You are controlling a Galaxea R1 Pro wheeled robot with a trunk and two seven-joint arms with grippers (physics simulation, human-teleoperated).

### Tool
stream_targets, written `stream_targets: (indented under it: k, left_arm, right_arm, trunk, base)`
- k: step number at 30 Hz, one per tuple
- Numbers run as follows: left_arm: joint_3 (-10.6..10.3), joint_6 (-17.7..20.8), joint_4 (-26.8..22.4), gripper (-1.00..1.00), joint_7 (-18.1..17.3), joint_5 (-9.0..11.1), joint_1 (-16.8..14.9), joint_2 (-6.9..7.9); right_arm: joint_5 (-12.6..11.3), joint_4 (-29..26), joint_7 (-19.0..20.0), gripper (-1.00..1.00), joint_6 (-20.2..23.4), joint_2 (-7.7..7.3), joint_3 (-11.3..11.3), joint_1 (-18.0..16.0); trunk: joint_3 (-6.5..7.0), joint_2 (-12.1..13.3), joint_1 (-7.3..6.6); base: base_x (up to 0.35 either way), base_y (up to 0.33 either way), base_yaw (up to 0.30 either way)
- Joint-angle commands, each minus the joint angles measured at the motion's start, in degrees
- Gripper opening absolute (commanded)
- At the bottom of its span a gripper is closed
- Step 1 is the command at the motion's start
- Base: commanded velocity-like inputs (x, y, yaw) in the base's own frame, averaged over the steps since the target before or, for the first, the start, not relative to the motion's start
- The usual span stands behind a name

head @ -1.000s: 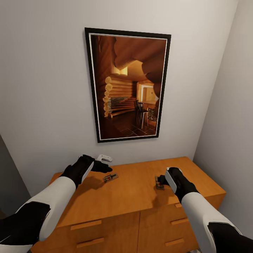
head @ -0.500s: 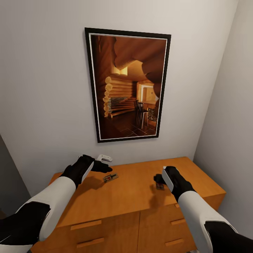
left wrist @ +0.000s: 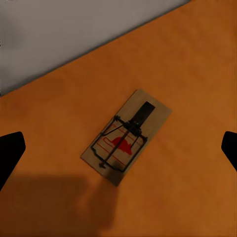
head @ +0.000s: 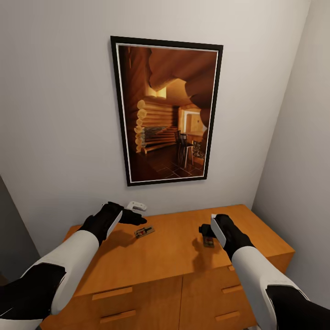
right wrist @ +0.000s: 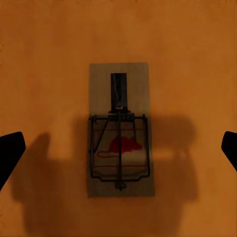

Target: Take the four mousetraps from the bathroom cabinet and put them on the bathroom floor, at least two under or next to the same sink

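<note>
Two mousetraps lie flat on the orange-brown cabinet's top (head: 174, 250). One mousetrap (head: 144, 232) (left wrist: 127, 143) sits just right of my left gripper (head: 136, 219) (left wrist: 118, 150), which hovers above it, open, black fingertips (left wrist: 10, 154) wide apart on either side. The other mousetrap (head: 208, 242) (right wrist: 119, 129) lies under my right gripper (head: 206, 231) (right wrist: 118, 148), also open and held above it with nothing between its fingertips (right wrist: 10, 153). Each trap is a tan board with a wire bar and a red mouse print.
A small white piece of my left gripper shows above the cabinet's back edge by the wall. A large framed picture (head: 167, 110) hangs above. Drawer fronts (head: 112, 293) face me. A wall closes in on the right (head: 298, 160).
My right gripper has shifted a little left and up over its mousetrap. The left arm and both traps have stayed put.
</note>
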Motion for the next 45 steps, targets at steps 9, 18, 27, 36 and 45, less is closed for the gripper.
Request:
stream_targets:
  k: [9,18,27,36,45]
  left_arm:
    - [0.0,0.2,0.0,1.00,-0.2,-0.6,0.0,0.06]
    - [0.0,0.1,0.1,1.00,0.0,-0.6,0.0,0.05]
    - [0.0,0.1,0.1,1.00,0.0,-0.6,0.0,0.00]
    - [0.0,0.0,0.1,1.00,0.0,-0.6,0.0,-0.01]
    - [0.0,0.0,0.1,1.00,0.0,-0.6,0.0,-0.02]
  right_arm:
    - [-0.4,-0.1,-0.3,1.00,0.0,-0.04,-0.2,-0.1]
    - [-0.3,-0.1,-0.3,1.00,-0.1,-0.08,-0.2,-0.1]
    - [-0.2,-0.1,-0.3,1.00,-0.3,0.02,-0.1,-0.1]
    - [-0.2,0.5,-0.3,1.00,-1.4,0.29,0.0,-0.1]
    - [0.0,6.2,-0.3,1.00,-6.1,0.42,0.1,-0.1]
  trunk:
    - [-0.11,-0.1,0.02]
    - [-0.11,-0.1,0.02]
    - [-0.11,-0.1,0.02]
    - [-0.11,-0.1,0.02]
    - [-0.11,-0.1,0.02]
  base:
    - [0.004,0.000,0.000]
    - [0.128,0.000,0.000]
    - [0.035,0.000,0.000]
    - [0.006,0.000,0.000]
    - [0.001,0.000,0.000]
